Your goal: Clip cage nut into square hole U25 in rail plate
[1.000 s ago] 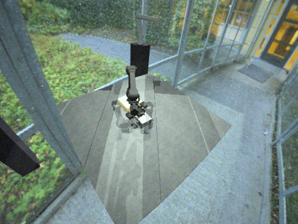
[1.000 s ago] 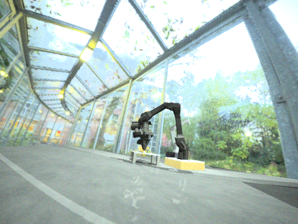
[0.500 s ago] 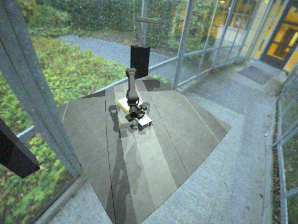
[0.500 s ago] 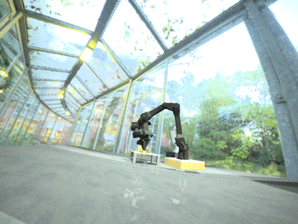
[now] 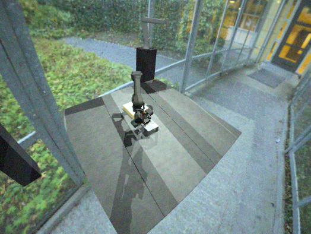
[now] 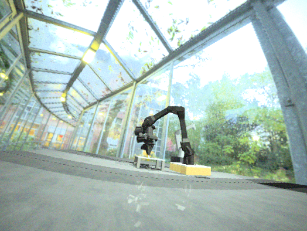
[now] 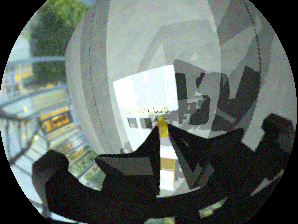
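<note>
Holding the cage nut: our gripper (image 5: pixel 142 120) (image 6: pixel 149 155) (image 7: pixel 162 127) has its jaws drawn in to a narrow gap, closed on the yellow cage nut (image 6: pixel 148 159) (image 7: pixel 163 128).
Cage nut: we see it at the fingertips, right over the rail plate (image 5: pixel 152 127) (image 6: pixel 142 158) (image 7: pixel 144 91), near the edge that carries the printing; we cannot tell whether its wings have entered a hole or its flanges touch the plate.
U25 marking: in the wrist view we read it on the printed strip (image 7: pixel 147 110), just beside the nut.
Square holes: we make out dark openings (image 7: pixel 132 122) in a row alongside the strip; the one at U25 is too covered by nut and fingers for us to judge.
Rail plate: it lies level, raised on short supports (image 6: pixel 137 164), its white top showing past our gripper in the top view.
Arm: ours (image 5: pixel 136 89) (image 6: pixel 176 109) rises, bends over at the elbow and points the gripper downward.
Yellow block: pale-topped, the block (image 5: pixel 129 110) (image 6: pixel 198 170) sits near the plate, by the foot of our arm.
Black pedestal: we find it (image 5: pixel 145 63) behind our arm in the top view.
</note>
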Robot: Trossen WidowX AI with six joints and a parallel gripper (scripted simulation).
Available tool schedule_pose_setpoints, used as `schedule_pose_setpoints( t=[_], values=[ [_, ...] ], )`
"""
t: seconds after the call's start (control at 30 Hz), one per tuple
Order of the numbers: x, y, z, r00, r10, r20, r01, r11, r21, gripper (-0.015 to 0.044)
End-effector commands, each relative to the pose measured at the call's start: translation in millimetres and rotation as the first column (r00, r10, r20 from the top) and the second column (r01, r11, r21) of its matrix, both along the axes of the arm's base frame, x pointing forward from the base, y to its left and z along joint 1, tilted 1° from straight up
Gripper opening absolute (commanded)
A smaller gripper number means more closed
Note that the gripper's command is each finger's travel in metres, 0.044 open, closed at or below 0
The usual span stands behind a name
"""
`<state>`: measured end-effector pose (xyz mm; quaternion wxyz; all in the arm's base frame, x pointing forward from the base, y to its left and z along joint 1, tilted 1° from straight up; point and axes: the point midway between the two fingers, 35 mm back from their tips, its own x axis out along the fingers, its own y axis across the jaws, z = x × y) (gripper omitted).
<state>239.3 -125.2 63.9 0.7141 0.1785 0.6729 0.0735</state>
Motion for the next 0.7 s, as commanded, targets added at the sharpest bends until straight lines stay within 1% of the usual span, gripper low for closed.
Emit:
schedule_pose_setpoints(
  t=[0.0,0.67],
  values=[
    [-0.1,0.3,-1.1,1.0,0.005,-0.001,-0.005,1.0,0.012,0.0034],
    [-0.5,-2.0,-1.7,1.0,0.006,0.003,-0.006,0.999,0.035,0.0034]
  ],
)
